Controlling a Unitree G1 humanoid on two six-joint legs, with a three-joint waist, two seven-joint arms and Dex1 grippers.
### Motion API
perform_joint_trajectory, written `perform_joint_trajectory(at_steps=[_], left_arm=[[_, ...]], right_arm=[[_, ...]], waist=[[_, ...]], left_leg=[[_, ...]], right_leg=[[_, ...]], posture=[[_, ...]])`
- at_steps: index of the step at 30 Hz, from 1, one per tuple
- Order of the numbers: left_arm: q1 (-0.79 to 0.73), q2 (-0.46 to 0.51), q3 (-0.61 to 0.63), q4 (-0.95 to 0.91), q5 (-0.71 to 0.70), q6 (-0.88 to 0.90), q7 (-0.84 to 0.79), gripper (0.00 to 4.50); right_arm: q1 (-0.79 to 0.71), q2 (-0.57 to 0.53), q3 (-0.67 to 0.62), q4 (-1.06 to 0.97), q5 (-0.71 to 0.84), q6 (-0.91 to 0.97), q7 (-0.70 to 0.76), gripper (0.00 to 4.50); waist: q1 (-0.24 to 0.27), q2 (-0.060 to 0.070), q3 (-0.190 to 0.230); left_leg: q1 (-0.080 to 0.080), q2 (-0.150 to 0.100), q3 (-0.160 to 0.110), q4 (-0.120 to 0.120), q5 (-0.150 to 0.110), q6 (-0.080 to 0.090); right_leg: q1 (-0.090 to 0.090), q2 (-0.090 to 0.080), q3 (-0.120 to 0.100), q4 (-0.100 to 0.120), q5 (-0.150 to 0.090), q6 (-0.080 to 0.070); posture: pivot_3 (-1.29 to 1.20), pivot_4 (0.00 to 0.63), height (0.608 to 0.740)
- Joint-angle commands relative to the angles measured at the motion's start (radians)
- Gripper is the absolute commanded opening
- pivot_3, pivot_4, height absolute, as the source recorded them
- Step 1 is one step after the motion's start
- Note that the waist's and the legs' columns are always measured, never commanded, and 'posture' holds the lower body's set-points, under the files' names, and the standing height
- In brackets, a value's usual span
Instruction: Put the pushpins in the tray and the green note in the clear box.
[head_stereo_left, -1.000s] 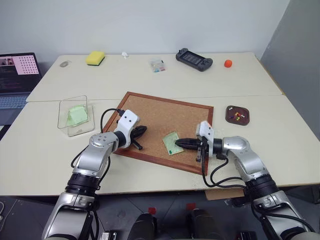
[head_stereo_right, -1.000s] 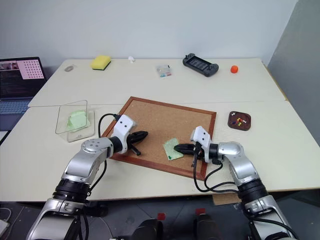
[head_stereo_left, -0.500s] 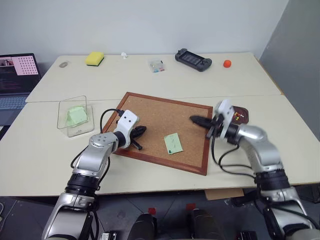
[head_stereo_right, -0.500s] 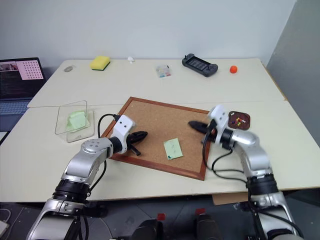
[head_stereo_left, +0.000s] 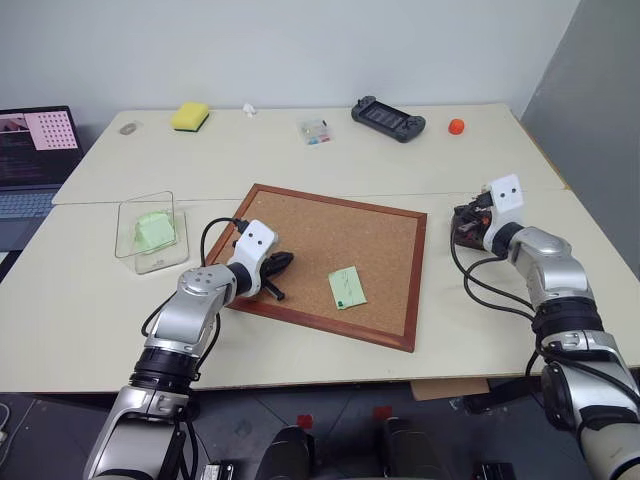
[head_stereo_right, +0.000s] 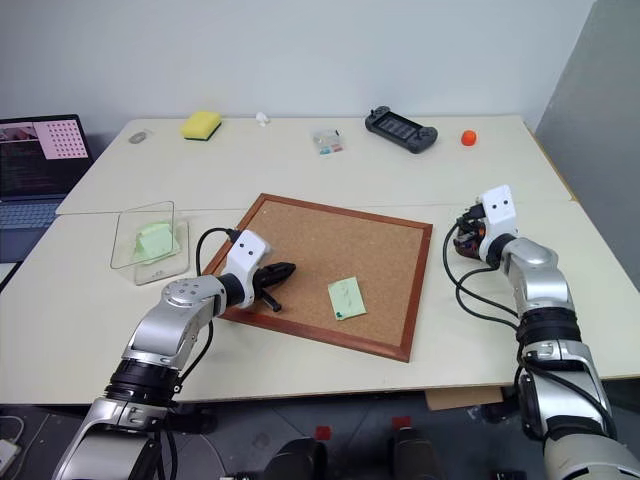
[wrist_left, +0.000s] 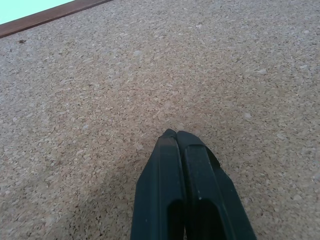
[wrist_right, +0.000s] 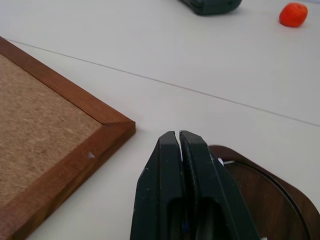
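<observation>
green note (head_stereo_left: 346, 287) flat on corkboard (head_stereo_left: 330, 225), another green slip in clear box (head_stereo_left: 148, 230) | tray (wrist_right: 270, 200) by board's right corner, wrist view shows its rim under clenched right gripper (wrist_right: 178, 137) | left gripper (wrist_left: 176, 134) clenched over cork | right gripper was beside the note a second ago, now at tray

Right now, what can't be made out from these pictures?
- Whether the shut right gripper pinches a pushpin: its own fingers hide it.
- The tray: contents covered by the gripper in both eye views, cut off in the wrist view.
- Marks on the green note: too small.
</observation>
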Motion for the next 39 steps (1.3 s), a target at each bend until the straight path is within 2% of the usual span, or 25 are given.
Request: perform_joint_trajectory(at_steps=[1, 12, 19, 29, 33, 34, 39], left_arm=[[0.042, 0.012, -0.020, 0.052, 0.039, 0.065, 0.015, 0.00], [0.046, 0.019, -0.014, 0.033, 0.039, 0.076, 0.016, 0.00], [0.044, 0.020, -0.014, 0.032, 0.038, 0.075, 0.014, 0.00], [0.040, 0.018, -0.015, 0.036, 0.039, 0.074, 0.015, 0.00], [0.038, 0.016, -0.017, 0.040, 0.039, 0.072, 0.014, 0.00], [0.037, 0.016, -0.017, 0.042, 0.039, 0.071, 0.014, 0.00], [0.036, 0.014, -0.019, 0.049, 0.039, 0.066, 0.012, 0.00]], right_arm=[[-0.041, -0.003, -0.019, 0.043, -0.012, -0.042, -0.038, 0.07], [-0.063, 0.000, -0.025, 0.152, -0.023, -0.117, -0.068, 0.07], [-0.071, 0.001, -0.020, 0.174, -0.031, -0.138, -0.068, 1.28], [-0.070, -0.007, -0.015, 0.172, -0.037, -0.159, -0.062, 3.35], [-0.033, -0.020, 0.004, 0.088, -0.028, -0.203, 0.027, 4.33], [-0.015, -0.021, 0.007, 0.045, -0.012, -0.202, 0.067, 4.46], [0.132, -0.038, 0.029, -0.301, 0.127, -0.099, 0.310, 4.46]], waist=[[0.000, 0.000, 0.000], [-0.007, 0.000, 0.000], [-0.010, 0.000, 0.000], [-0.012, 0.000, 0.000], [-0.013, 0.000, 0.000], [-0.013, 0.000, 0.000], [-0.012, 0.000, 0.000]], left_leg=[[0.000, 0.000, 0.000, 0.000, 0.000, 0.000], [0.000, 0.000, 0.000, -0.001, 0.000, 0.000], [0.000, 0.000, 0.000, -0.001, 0.000, 0.000], [0.000, 0.000, 0.000, -0.001, 0.000, 0.000], [0.000, 0.000, 0.000, -0.001, 0.000, 0.000], [0.000, 0.000, 0.000, -0.001, 0.000, 0.000], [0.000, 0.000, -0.001, -0.002, 0.000, 0.000]], right_leg=[[0.000, 0.000, 0.000, 0.000, 0.000, 0.000], [0.000, 0.000, 0.000, 0.000, 0.000, 0.000], [0.000, 0.000, 0.000, 0.000, 0.000, 0.000], [0.000, 0.000, 0.000, 0.000, 0.000, 0.000], [0.000, 0.000, 0.000, 0.000, 0.000, 0.000], [0.000, 0.000, 0.000, 0.000, 0.000, 0.000], [0.000, 0.000, -0.001, -0.001, -0.001, 0.001]], posture=[[0.00, 0.150, 0.740], [0.00, 0.150, 0.740], [0.00, 0.150, 0.740], [0.00, 0.150, 0.740], [0.00, 0.150, 0.740], [0.00, 0.150, 0.740], [0.00, 0.150, 0.740]])
